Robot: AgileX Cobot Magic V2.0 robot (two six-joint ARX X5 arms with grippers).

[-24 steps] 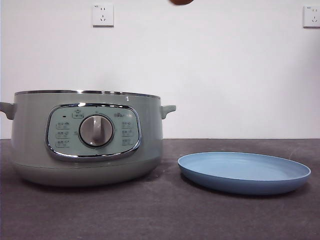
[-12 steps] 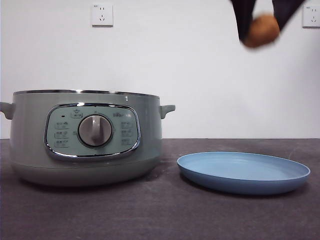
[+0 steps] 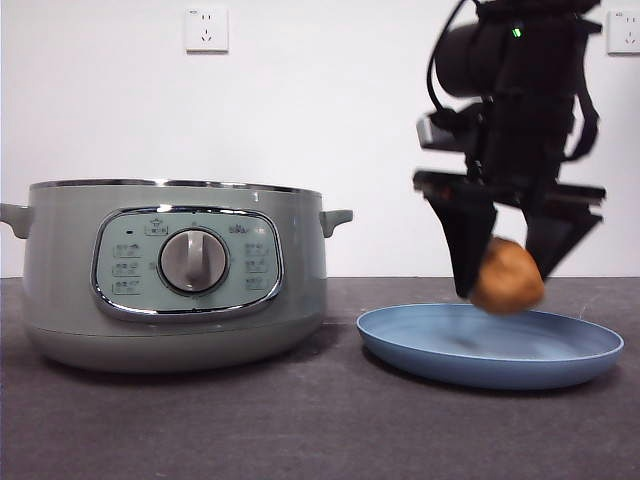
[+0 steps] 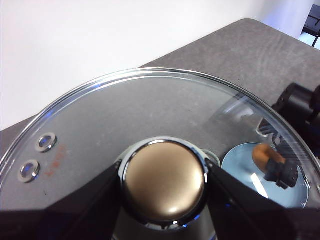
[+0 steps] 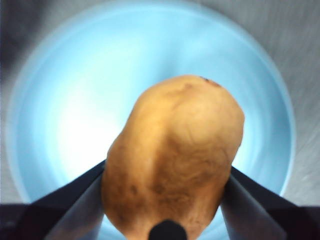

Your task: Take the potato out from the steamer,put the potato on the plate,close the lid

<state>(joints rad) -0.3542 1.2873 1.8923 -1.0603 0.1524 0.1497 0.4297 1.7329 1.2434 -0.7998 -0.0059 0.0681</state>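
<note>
The potato (image 5: pixel 172 155) sits clamped btwn my right gripper (image 3: pixel 507 272) jaws, one black jaw pressing each flank, its long axis running out away from my wrist cam. In the front view it hangs low over the plate (image 3: pixel 560 368), above the plate's middle; can't tell whether its underside touches the plate surface yet, the potato is a bit blurred there. From the right wrist, the plate's light-blue disc fills nearly everything behind the potato, w/ grey tabletop only at the corners.

My left gripper (image 4: pixel 165 182) is closed on the lid (image 4: pixel 100 130) by its knob (image 4: pixel 165 179), a jaw hugging each side of the round knob, which looks bronze-gold w/ a chrome ring in this light. The glass dome spreads out around the knob, chrome rim arcing across the view, two small vent eyelets (image 4: pixel 39 157) near one edge. Through the glass I see the table (image 4: pixel 250 45) and, further off, the blue plate w/ the potato and the right arm's dark gripper over it.

The steamer (image 3: pixel 175 275) stands on the table beside the plate, near but not touching, sage-green, dial (image 3: pixel 193 262) centred in its chrome-rimmed panel, small handle on each side. Its top shows only a bare chrome rim, no lid on it. Behind: white wall, one socket (image 3: pixel 206 29) above the steamer, another at the top corner by the arm.
</note>
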